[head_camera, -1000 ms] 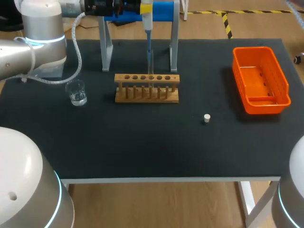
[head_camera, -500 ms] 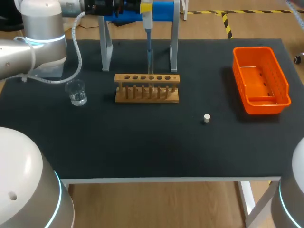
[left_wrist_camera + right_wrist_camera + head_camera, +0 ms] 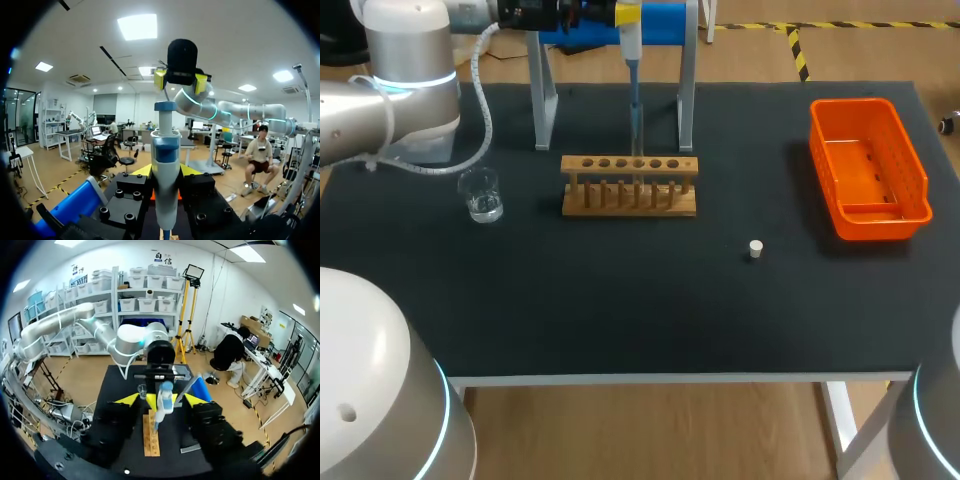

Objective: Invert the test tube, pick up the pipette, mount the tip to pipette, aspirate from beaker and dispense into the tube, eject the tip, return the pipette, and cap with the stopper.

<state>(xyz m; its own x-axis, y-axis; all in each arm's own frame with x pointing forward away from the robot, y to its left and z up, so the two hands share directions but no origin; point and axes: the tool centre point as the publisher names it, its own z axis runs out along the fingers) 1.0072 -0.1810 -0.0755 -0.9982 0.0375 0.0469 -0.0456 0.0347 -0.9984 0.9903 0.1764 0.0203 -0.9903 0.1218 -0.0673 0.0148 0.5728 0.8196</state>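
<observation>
Left gripper (image 3: 628, 14) is clamping the pipette (image 3: 631, 55) by its upper body. The fingers are pressing on it from both sides and holding it upright. In the left wrist view the white-and-blue pipette body is standing right between the two fingers, with the yellow tips just showing at either side.

The pipette tip (image 3: 636, 122) is hanging straight below the fingers. Its lower end is reaching the wooden test tube rack (image 3: 630, 186) at one of the middle holes. Cannot tell whether it is inside a tube, as the test tube itself is too faint to make out.

The blue pipette stand (image 3: 665, 18) is sitting just beside the left fingers, on the side away from the left arm. The glass beaker (image 3: 480, 194), with a little clear liquid in it, is standing below the left fingers and off toward the arm's side, well apart from the rack.

Right gripper (image 3: 161, 399) is hanging with its fingers spread wide and nothing gripped. It is facing along the black table (image 3: 620, 300), with the pipette and the left gripper ahead of its fingers and the rack lying lengthwise under that line.

The small white stopper (image 3: 755, 248) is lying alone on the table, away from both sets of fingers. The orange bin (image 3: 912, 160) is sitting at the table's right side.
</observation>
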